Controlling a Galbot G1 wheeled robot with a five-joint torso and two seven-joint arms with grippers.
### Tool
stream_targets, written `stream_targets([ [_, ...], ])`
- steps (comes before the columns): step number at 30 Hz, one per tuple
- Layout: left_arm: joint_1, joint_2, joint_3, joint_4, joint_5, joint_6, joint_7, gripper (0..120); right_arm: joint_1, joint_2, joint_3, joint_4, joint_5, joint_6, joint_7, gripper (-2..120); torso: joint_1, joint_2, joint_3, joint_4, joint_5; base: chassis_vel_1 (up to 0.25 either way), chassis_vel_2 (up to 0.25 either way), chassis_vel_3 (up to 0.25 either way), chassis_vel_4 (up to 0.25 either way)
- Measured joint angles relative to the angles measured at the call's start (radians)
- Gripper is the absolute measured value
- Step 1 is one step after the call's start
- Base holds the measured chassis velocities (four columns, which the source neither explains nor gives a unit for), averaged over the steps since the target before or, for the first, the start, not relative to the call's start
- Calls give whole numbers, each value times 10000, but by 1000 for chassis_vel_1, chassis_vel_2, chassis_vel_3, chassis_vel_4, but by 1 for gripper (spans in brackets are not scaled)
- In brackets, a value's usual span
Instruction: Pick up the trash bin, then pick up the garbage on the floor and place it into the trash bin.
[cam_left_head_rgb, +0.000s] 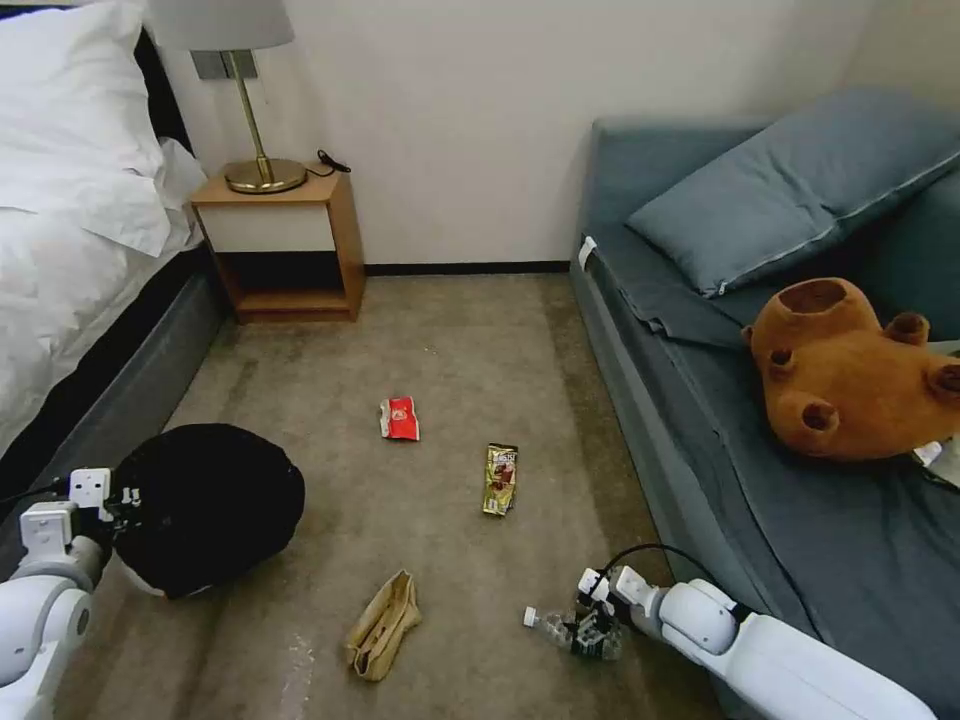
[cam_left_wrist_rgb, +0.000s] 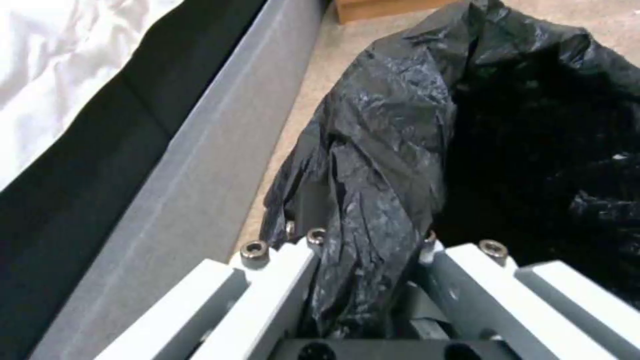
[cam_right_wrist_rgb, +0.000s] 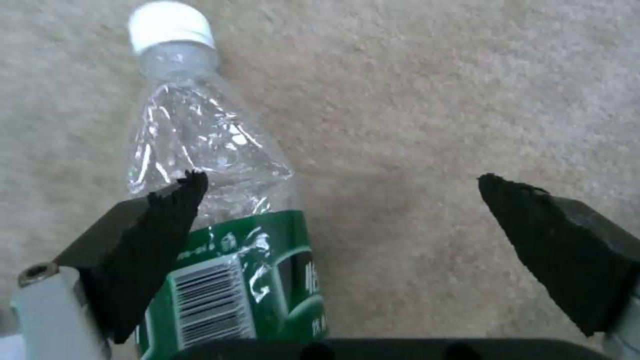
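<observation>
The trash bin (cam_left_head_rgb: 205, 505) sits low at the left beside the bed, its black bag (cam_left_wrist_rgb: 507, 125) draped over the rim and a sliver of its white side showing beneath. My left gripper (cam_left_head_rgb: 115, 500) is shut on the bagged rim (cam_left_wrist_rgb: 363, 240). On the carpet lie a red snack packet (cam_left_head_rgb: 399, 418), a gold-brown wrapper (cam_left_head_rgb: 500, 479) and a crumpled tan paper bag (cam_left_head_rgb: 383, 625). The clear bottle (cam_left_head_rgb: 545, 622) with a green label (cam_right_wrist_rgb: 220, 200) lies under my right gripper (cam_left_head_rgb: 592, 632), which is open (cam_right_wrist_rgb: 340, 200). The bottle rests against one finger (cam_right_wrist_rgb: 160, 220); the other finger stands apart.
A bed (cam_left_head_rgb: 70, 200) with a grey base (cam_left_wrist_rgb: 200, 165) runs along the left. A wooden nightstand (cam_left_head_rgb: 285, 245) with a lamp stands at the back wall. A blue-grey sofa (cam_left_head_rgb: 700, 420) with a pillow and a brown plush toy (cam_left_head_rgb: 850, 370) borders the right.
</observation>
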Motion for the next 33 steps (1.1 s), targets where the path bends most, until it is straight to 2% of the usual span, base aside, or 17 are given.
stream_targets([
  [7, -3, 200, -25, 294, -48, -163, 43, 4, 118, -73, -226, 358, 413, -244, 59, 100, 1, -2, 2, 2, 11, 0, 0, 0, 0],
  [14, -95, 247, -21, 262, -79, -156, 43, 4, 109, -150, -370, 775, 732, -473, 165, 100, 1, -4, 3, 3, 15, 0, 0, 0, 0],
  [21, -60, 264, -14, 297, -75, -192, 36, 4, -85, -777, -200, 1762, 1193, -610, 270, 100, 1, -5, 3, 2, 9, 0, 0, 0, 0],
  [33, 127, 89, -21, 13, 32, -219, 25, 4, -171, -6, 108, 405, 465, -158, 113, 100, 1, -5, 3, 1, 10, 0, 0, 0, 0],
])
